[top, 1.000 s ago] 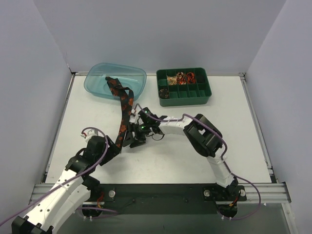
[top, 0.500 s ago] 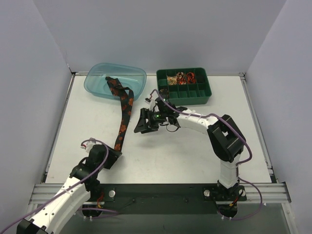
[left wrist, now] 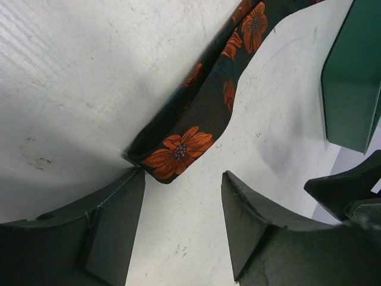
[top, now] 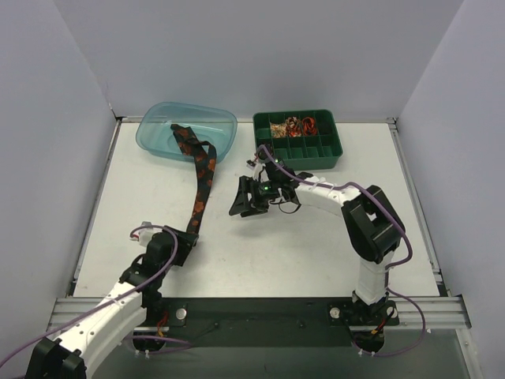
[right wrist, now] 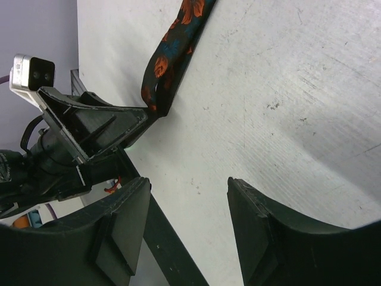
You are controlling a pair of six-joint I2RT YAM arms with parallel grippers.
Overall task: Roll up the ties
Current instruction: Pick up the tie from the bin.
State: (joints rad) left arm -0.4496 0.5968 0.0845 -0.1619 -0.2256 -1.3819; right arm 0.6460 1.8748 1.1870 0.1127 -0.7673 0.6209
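One tie (top: 203,178), black with orange-red flowers, runs from inside the blue tub (top: 225,118) over its rim and down the table to a near end by my left gripper (top: 188,239). In the left wrist view the tie's end (left wrist: 178,149) stands up, folded, just beyond the open left gripper (left wrist: 181,193), touching the tip of one finger (left wrist: 116,220) and not held. My right gripper (top: 241,204) is open and empty, a little to the right of the tie. In the right wrist view (right wrist: 187,193) the tie (right wrist: 172,53) lies ahead, apart from the jaws.
A green compartment tray (top: 300,163) stands at the back, right of the tub, with rolled patterned pieces (top: 292,125) in its far cells. Its side shows in the left wrist view (left wrist: 351,77). Grey walls close in the left, back and right sides.
My right gripper moved away from the tie, to the right and farther back. My left gripper drew back toward me, then edged up to the tie's near end. The tie lies straighter.
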